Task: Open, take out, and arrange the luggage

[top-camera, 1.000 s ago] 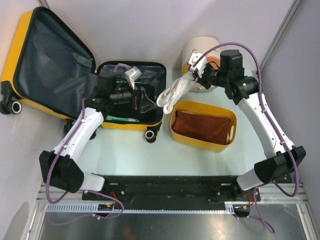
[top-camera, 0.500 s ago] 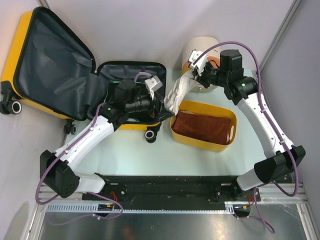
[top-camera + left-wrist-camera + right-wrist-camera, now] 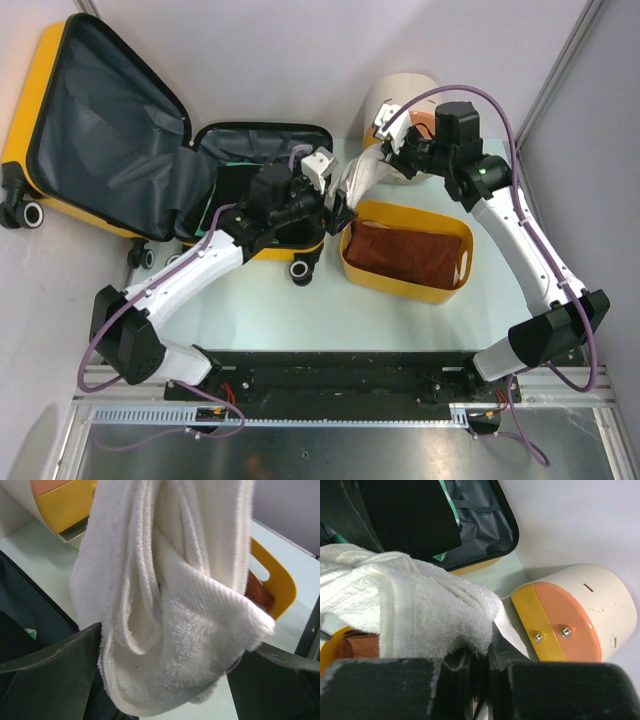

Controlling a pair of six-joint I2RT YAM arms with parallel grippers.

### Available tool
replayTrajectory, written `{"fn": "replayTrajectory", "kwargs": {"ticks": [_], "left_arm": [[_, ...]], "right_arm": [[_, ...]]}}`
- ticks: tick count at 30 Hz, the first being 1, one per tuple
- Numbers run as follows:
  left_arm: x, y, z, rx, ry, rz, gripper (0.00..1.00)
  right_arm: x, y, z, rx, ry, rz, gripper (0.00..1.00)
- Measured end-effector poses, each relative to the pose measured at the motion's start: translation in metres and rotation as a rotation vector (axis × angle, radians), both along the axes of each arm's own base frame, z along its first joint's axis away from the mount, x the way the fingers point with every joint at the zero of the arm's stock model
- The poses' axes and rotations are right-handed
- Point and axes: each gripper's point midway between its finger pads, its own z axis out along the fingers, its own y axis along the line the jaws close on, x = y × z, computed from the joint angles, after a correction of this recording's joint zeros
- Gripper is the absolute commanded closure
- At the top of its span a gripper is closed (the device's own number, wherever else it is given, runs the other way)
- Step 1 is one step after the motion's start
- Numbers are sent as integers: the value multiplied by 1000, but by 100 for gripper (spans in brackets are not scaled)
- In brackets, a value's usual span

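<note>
Right gripper (image 3: 380,152) clamping white towel (image 3: 358,180), dangling over bin (image 3: 405,287) left rim. Left gripper (image 3: 165,677) gaping wide, straddling towel's lower end, gripping nothing. Suitcase (image 3: 105,130) lying open left of bin. Suggest closing left on thick fold.

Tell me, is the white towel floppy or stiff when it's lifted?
Probably floppy: the white towel hangs in loose folds from the right gripper. Likely light, since one pinch holds it up. Its fuzzy loops probably aren't slippery.
</note>
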Motion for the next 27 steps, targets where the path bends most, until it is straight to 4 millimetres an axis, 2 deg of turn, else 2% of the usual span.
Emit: {"fn": "replayTrajectory", "kwargs": {"ticks": [2,3,5,6,8,9,14,20,23,25,27], "left_arm": [[6,0,-8,21,3,19,29],[7,0,-11,26,4,24,49],[12,0,-14,45,-7,29,66],[14,0,-14,54,-17,26,77],[17,-1,-9,65,-47,8,90],[19,-2,-6,65,-59,2,100],[34,-17,11,96,-152,-58,100],[60,-41,14,147,-242,-113,100],[51,-51,7,206,-309,-186,100],[41,-57,-6,248,-338,-235,100],[28,-61,-32,304,-336,-289,100]], "right_arm": [[0,0,0,0,0,0,100],[0,0,-1,-1,1,0,100],[0,-3,-3,-4,3,-4,100],[0,-7,-5,-6,8,-7,100],[2,-17,-10,-9,18,-14,100],[2,-22,-11,-10,18,-16,100],[1,-55,-19,-19,-6,-4,100],[11,-87,-22,-37,-68,22,100],[6,-96,-32,-63,-70,67,100],[-3,-101,-53,-92,-43,94,100],[-18,-104,-83,-119,11,121,100]]}}
